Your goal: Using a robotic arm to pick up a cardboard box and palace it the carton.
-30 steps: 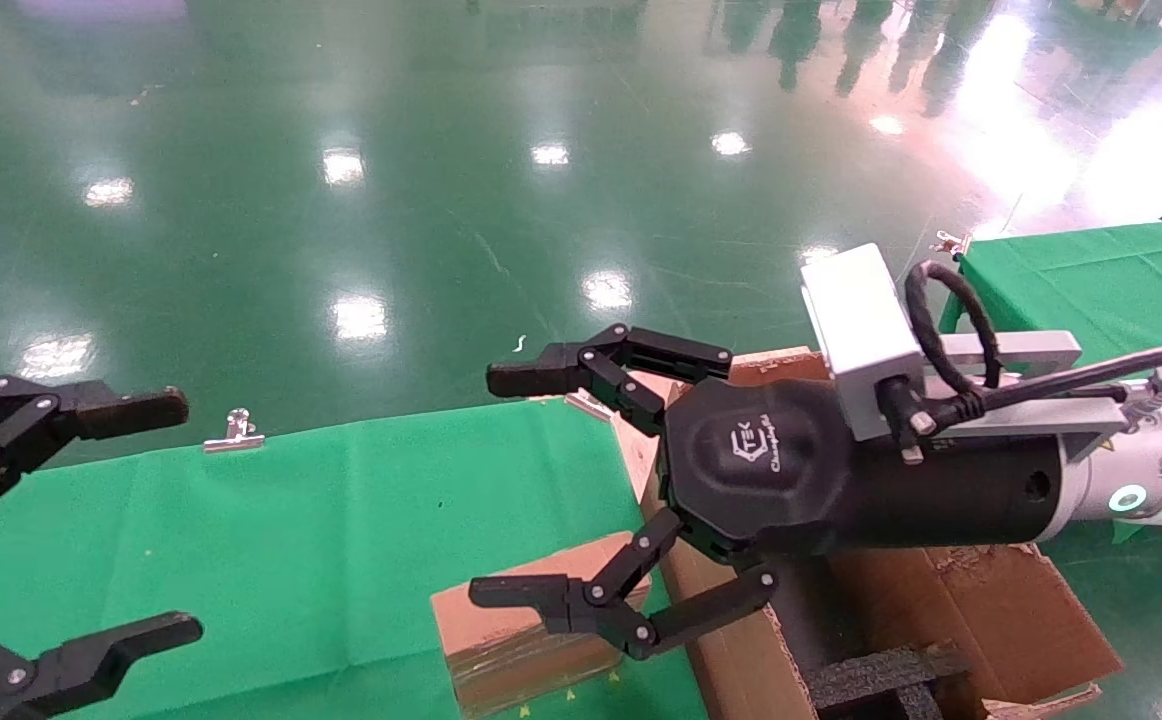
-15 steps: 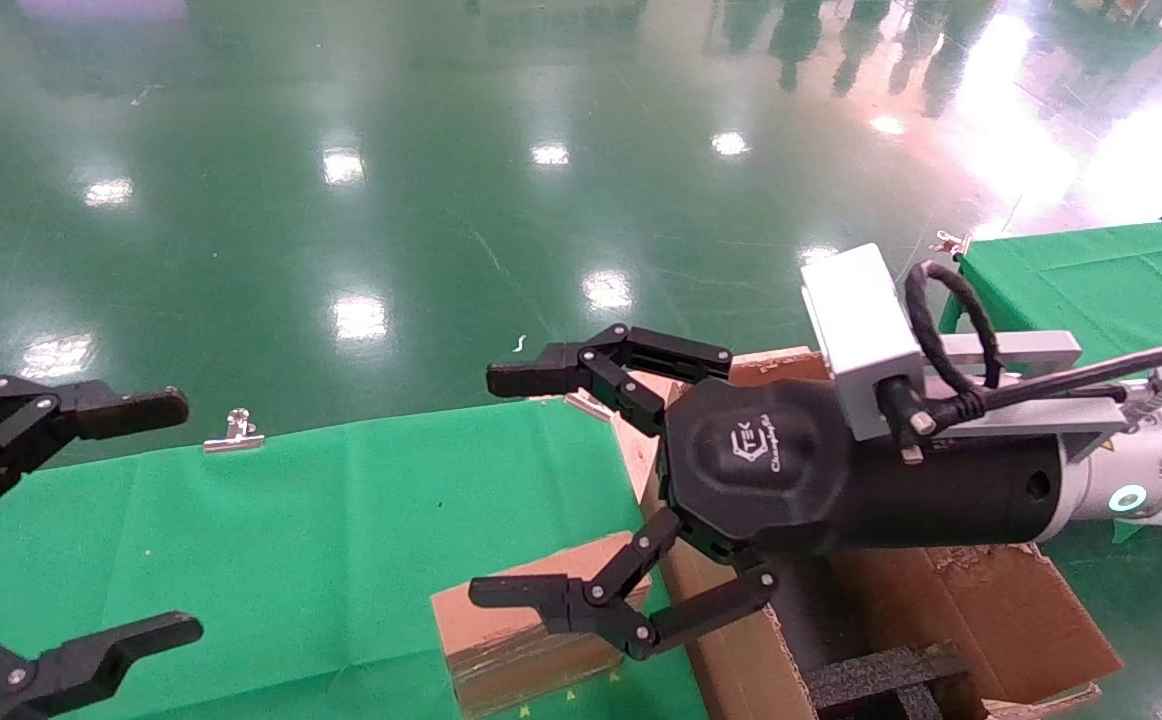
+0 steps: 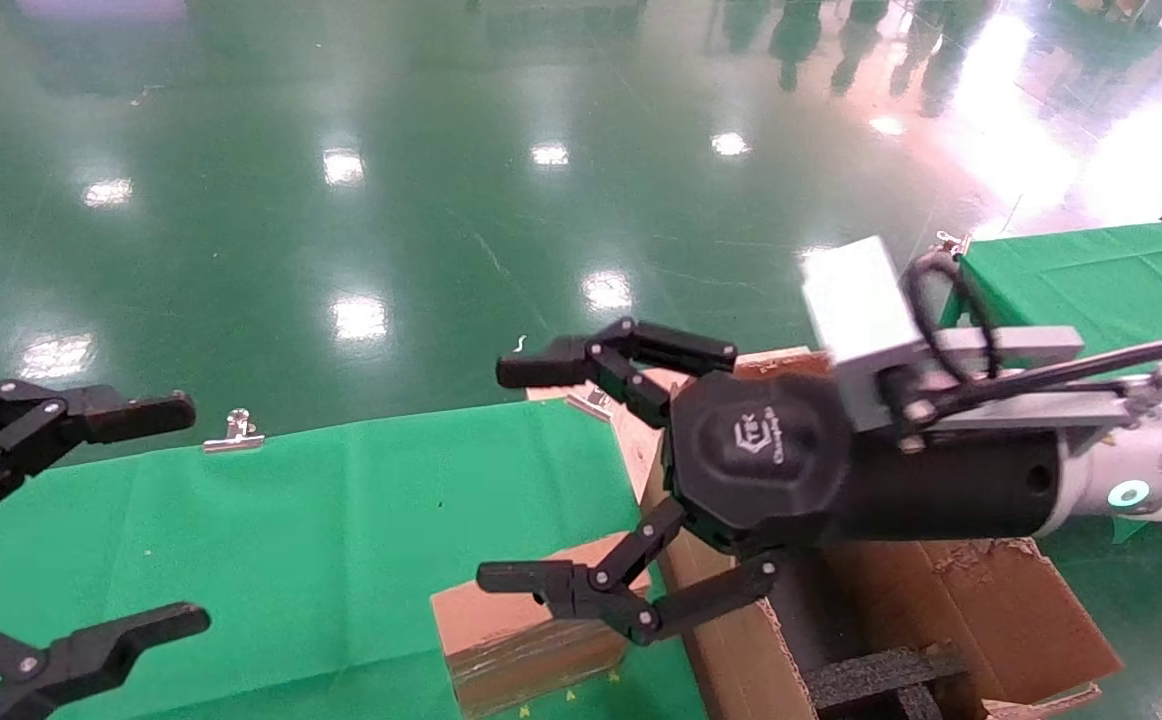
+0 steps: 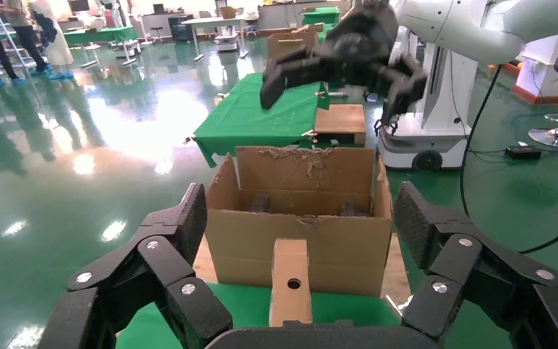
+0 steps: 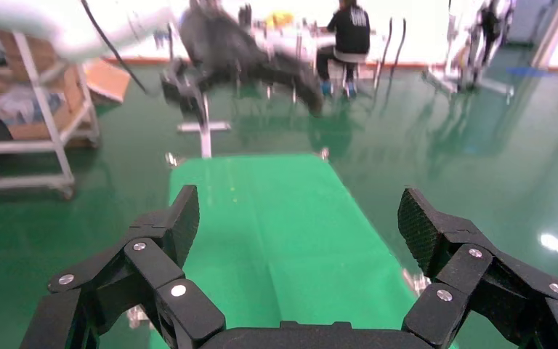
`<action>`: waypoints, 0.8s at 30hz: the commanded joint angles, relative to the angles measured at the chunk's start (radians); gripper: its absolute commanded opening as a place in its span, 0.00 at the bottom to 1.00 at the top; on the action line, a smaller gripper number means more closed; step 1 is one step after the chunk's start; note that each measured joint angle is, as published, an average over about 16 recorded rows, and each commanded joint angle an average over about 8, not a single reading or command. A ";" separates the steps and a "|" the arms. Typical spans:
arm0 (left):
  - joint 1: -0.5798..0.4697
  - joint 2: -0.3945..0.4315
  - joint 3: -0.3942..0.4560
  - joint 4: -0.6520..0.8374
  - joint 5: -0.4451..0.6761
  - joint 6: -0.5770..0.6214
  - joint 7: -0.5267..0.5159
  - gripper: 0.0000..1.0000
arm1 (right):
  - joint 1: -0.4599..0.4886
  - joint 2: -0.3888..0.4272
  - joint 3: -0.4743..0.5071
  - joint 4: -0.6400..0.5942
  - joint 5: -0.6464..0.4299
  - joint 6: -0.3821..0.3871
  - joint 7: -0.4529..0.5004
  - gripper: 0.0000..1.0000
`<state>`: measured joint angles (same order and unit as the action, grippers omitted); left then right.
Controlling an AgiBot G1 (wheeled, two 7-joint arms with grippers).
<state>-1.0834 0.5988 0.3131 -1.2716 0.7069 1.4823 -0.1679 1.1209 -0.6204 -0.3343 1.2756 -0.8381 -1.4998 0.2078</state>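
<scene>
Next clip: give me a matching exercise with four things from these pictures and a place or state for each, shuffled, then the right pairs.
Things:
1. cardboard box
2. carton
3. right gripper
4. left gripper

Places or states:
A. open, at the table's left end
B. open, in the air above the small box
C. lying on the green cloth beside the carton
D. flaps up, black foam inside

Pairs: 1-C, 2-D, 3-B, 4-A

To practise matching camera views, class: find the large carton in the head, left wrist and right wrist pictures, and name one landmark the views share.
Head view: the carton sits at lower right, under the right gripper, beside the cardboard box.
Left wrist view: the carton fills the centre, seen between the left gripper's fingers.
Right wrist view: not in it.
Shared landmark: the green cloth.
</scene>
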 commanded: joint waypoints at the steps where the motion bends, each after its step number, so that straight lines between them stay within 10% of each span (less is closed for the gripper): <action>1: 0.000 0.000 0.000 0.000 0.000 0.000 0.000 0.00 | 0.006 0.002 -0.011 -0.004 -0.025 0.001 0.002 1.00; 24: 0.000 0.000 0.001 0.000 0.000 0.000 0.000 0.00 | 0.350 -0.277 -0.373 -0.105 -0.681 -0.060 0.021 1.00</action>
<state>-1.0838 0.5986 0.3139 -1.2714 0.7065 1.4821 -0.1674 1.4679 -0.8955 -0.7067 1.1758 -1.5147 -1.5586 0.2289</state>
